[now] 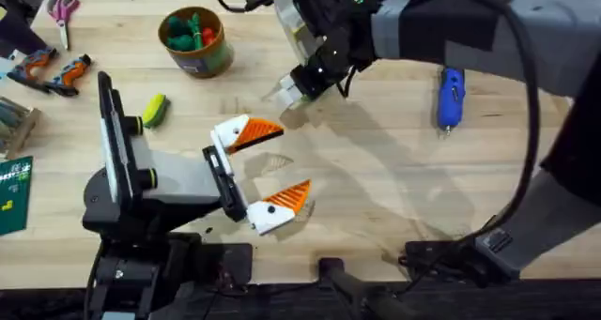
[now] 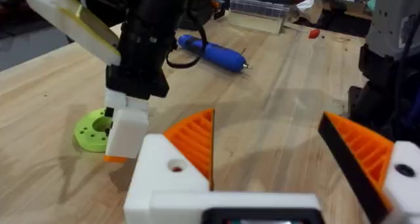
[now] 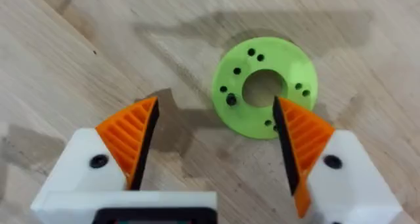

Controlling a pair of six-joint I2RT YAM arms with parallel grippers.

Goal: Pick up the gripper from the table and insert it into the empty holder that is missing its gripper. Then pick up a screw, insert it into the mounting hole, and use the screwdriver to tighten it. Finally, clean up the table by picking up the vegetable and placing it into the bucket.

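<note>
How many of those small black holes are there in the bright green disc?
9 visible on the green disc, ringed around its big centre opening: two at the far edge, two on one side, three on the opposite side, two near the right tool's finger, which may hide more.

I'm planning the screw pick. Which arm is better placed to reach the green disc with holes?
Right. The right gripper hangs open just above the green disc, which lies framed between its fingertips in its wrist view. The left gripper, also open, sits nearer the table's front edge.
</note>
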